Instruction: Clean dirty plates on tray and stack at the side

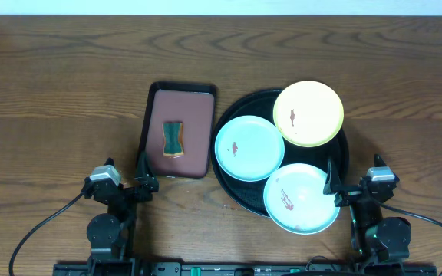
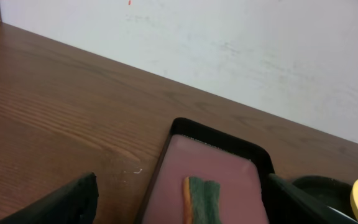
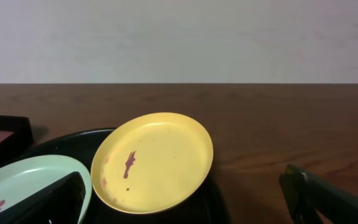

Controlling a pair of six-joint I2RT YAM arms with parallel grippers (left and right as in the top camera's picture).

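Status, everything referenced to the black tray [image 1: 244, 106]:
- All three plates sit on the tray, unstacked, each with a red-brown smear.
- Yellow plate [image 1: 308, 113]: far-right part of the tray, hanging out over the far rim. In the right wrist view it looks tilted, near edge lower.
- Mint plate [image 1: 249, 148]: left part of the tray, smear left of centre. Its rim meets the yellow plate's rim; can't tell whether they touch or overlap.
- Second mint plate [image 1: 301, 198]: near-right part of the tray, sticking out past the near rim over the tabletop [image 1: 67, 77].
- Rectangular reddish tray [image 1: 192, 115]: just left of the black tray, close but apart. A green sponge [image 1: 173, 138] with an orange edge lies in its middle.
- Left gripper [image 1: 126, 175]: well left of the black tray, at the near end of the rectangular tray, well above the table. Jaws spread wide, nothing between them.
- Right gripper [image 1: 353, 178]: at the tray's near-right edge, just beside the second mint plate. Jaws spread wide, holding nothing; left finger over that plate's right rim.
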